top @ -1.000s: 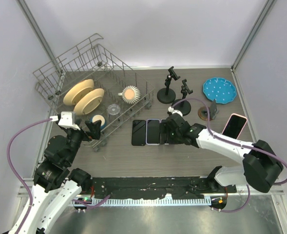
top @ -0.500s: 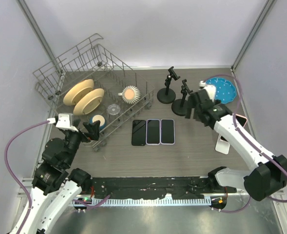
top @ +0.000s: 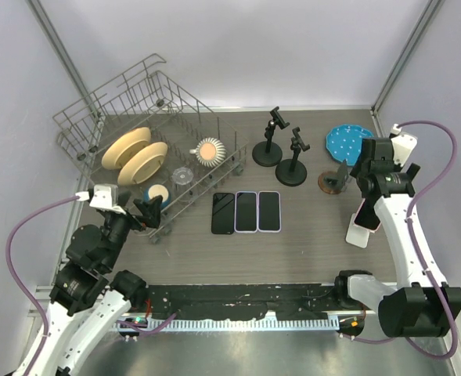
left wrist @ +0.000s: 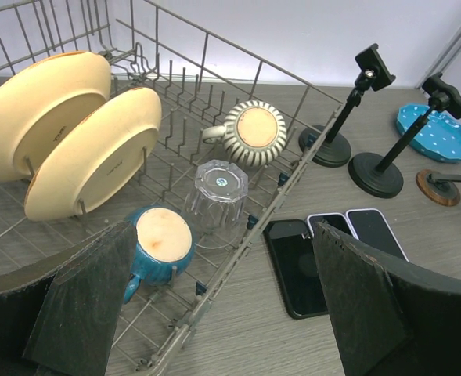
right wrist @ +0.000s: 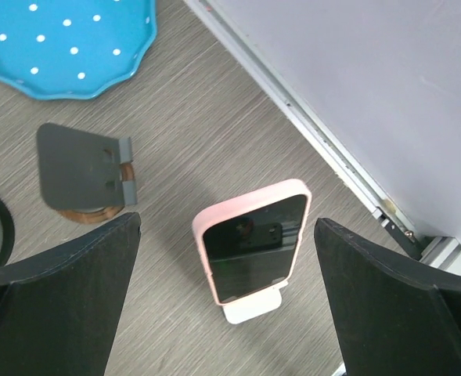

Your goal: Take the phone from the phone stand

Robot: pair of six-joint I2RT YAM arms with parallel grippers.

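Observation:
A phone [right wrist: 253, 243] in a pink case leans upright on a small white phone stand [right wrist: 250, 309] near the table's right edge. My right gripper [right wrist: 227, 223] hangs open above it, one finger on each side of it, touching nothing. In the top view the right gripper [top: 373, 168] and its arm cover part of the phone [top: 365, 213], and the white stand [top: 358, 235] shows below it. At the dish rack's front corner my left gripper [top: 140, 207] is open and empty, far from the phone.
Three phones [top: 246, 211] lie flat side by side mid-table. Two black clamp stands [top: 294, 160] stand behind them. A grey holder on a wooden base [right wrist: 81, 168] and a blue dotted plate [right wrist: 66, 43] sit beyond the pink phone. A wire dish rack [left wrist: 175, 141] holds plates, cups and a glass.
My right arm has swung from the flat phones mid-table over to the right side, above the pink phone, and its jaws have widened. The left arm has barely moved.

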